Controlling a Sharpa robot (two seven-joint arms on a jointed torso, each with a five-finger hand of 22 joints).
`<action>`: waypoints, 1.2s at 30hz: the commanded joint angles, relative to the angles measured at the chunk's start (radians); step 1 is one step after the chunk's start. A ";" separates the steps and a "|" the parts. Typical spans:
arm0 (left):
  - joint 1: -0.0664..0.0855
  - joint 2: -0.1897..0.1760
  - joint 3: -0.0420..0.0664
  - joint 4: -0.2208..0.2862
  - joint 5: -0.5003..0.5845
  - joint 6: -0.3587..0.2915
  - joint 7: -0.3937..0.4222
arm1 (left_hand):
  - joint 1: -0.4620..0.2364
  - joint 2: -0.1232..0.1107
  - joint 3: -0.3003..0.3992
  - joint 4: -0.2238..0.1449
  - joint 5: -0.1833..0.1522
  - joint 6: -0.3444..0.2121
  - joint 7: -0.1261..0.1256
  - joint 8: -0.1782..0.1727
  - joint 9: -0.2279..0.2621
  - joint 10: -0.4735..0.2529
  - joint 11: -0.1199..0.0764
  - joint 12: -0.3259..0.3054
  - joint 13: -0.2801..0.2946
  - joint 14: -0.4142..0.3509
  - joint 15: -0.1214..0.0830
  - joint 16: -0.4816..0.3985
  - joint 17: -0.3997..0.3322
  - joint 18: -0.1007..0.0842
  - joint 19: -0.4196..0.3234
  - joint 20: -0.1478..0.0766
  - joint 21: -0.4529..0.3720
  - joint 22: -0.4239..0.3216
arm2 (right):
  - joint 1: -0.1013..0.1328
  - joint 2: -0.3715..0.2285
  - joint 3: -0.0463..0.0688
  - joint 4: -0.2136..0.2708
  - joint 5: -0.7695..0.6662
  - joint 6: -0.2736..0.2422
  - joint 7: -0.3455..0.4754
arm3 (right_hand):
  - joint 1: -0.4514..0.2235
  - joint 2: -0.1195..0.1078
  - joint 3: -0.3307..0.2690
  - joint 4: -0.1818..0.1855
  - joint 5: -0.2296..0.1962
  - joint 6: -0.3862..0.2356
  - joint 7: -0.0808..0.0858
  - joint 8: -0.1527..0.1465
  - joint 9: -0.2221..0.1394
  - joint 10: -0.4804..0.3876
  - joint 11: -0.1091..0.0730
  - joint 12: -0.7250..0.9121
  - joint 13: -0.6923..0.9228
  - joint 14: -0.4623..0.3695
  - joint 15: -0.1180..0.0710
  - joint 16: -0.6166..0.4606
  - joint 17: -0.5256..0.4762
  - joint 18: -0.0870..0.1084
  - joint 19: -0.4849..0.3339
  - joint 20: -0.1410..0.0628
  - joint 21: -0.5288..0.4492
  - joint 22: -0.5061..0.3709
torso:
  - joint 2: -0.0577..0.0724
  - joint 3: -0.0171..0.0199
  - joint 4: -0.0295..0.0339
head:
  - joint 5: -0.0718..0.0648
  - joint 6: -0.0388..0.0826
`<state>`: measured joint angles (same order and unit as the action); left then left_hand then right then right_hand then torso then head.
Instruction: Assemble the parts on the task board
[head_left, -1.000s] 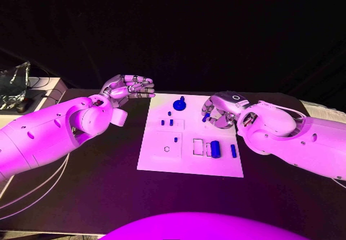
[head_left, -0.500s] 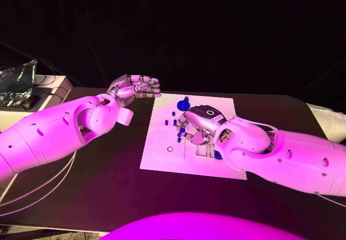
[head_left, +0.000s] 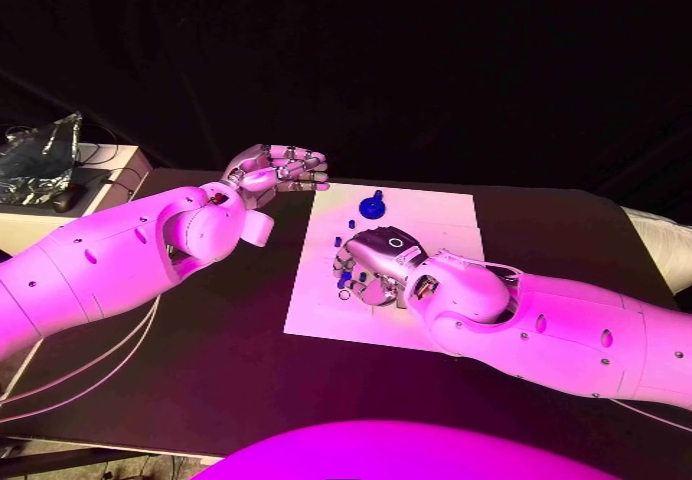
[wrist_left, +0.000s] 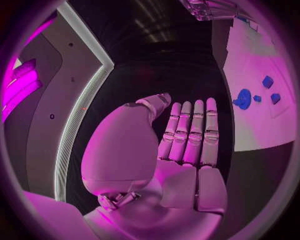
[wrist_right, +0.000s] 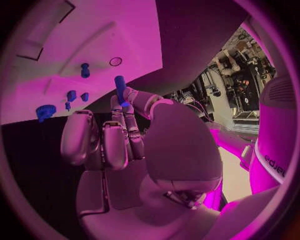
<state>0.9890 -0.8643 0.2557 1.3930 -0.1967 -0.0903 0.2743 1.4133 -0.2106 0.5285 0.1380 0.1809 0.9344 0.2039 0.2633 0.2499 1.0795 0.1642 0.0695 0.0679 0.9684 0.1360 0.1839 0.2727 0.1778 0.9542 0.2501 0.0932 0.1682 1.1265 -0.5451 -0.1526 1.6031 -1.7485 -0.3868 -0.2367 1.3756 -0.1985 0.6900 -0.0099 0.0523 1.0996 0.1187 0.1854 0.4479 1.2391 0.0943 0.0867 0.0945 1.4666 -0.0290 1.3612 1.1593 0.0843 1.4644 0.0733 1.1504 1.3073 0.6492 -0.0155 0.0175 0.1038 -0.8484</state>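
The white flat task board (head_left: 433, 215) lies in the middle of the black counter (head_left: 231, 340), and your right hand (head_left: 378, 268) hovers over its near half. In the right wrist view, that hand's fingers (wrist_right: 122, 116) are clamped on 1 short blue peg (wrist_right: 119, 88), pinched at its lower end. Your left hand (head_left: 274, 170) is raised off the board's far left corner, fingers together and nearly straight, holding nothing.

The peg could tilt in so shallow a pinch and jam at its hole's rim, and your forearm hides the slots, so you may nudge loose parts. I count 1 blue round knob (head_left: 372, 208) near the board's far edge, 1 held peg and about 4 small blue pieces (wrist_right: 77, 95) beside them.
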 joint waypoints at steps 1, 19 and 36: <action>0.000 0.001 0.001 0.004 0.007 0.009 0.015 | 0.003 -0.001 -0.005 -0.001 0.004 -0.002 0.001 -0.005 -0.001 -0.001 0.000 -0.001 0.001 0.006 0.000 -0.006 0.001 0.007 0.008 0.002 -0.006 -0.001 | -0.006 0.010 -0.002 -0.016 -0.047 0.014 -0.016 | 0.037 0.038 0.007 -0.002 0.005 0.004 0.000 0.005 0.002 0.046 -0.044 0.013 0.039 0.029 -0.003 0.003 0.000 -0.008 0.013 -0.009 -0.003 0.069 | 0.001 -0.0002 0.0000 | 0.005 -0.005; 0.000 -0.003 0.001 0.006 0.007 0.008 0.014 | 0.003 -0.001 -0.005 -0.001 0.004 -0.002 0.001 -0.005 -0.001 -0.001 0.000 -0.001 0.001 0.006 0.000 -0.006 0.001 0.007 0.008 0.002 -0.006 -0.001 | -0.028 0.027 -0.008 -0.036 -0.055 0.040 -0.012 | 0.037 0.037 0.008 -0.004 0.006 0.004 0.001 0.005 0.002 0.046 -0.044 0.013 0.040 0.029 -0.003 0.003 -0.001 -0.008 0.012 -0.009 -0.004 0.069 | -0.001 0.0015 -0.0016 | 0.019 -0.022; 0.000 -0.006 0.001 0.007 0.007 0.008 0.013 | 0.005 -0.001 -0.007 -0.001 0.004 -0.004 0.001 -0.007 -0.002 0.000 -0.001 -0.001 0.001 0.008 0.000 -0.009 0.002 0.007 0.012 0.001 -0.010 -0.006 | -0.031 0.028 -0.009 -0.047 -0.055 0.065 -0.014 | 0.036 0.037 0.009 -0.005 0.007 0.004 0.001 0.005 0.002 0.046 -0.044 0.013 0.041 0.029 -0.003 0.003 -0.001 -0.008 0.013 -0.009 -0.002 0.070 | 0.000 0.0012 -0.0017 | 0.018 -0.024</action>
<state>0.9890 -0.8706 0.2557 1.3964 -0.1956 -0.0903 0.2747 1.4134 -0.2107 0.5285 0.1380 0.1808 0.9344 0.2039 0.2585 0.2484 1.0795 0.1642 0.0695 0.0678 0.9684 0.1360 0.1778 0.2743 0.1779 0.9615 0.2504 0.0862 0.1630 1.0969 -0.5182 -0.1613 1.5571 -1.7896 -0.3446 -0.2496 1.3757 -0.1986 0.6912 -0.0141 0.0573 1.0996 0.1186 0.1853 0.4486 1.2388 0.0940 0.0867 0.0945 1.4665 -0.0288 1.3612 1.1593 0.0843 1.4680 0.0698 1.1504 1.3078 0.6484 -0.0141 0.0156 0.1218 -0.8725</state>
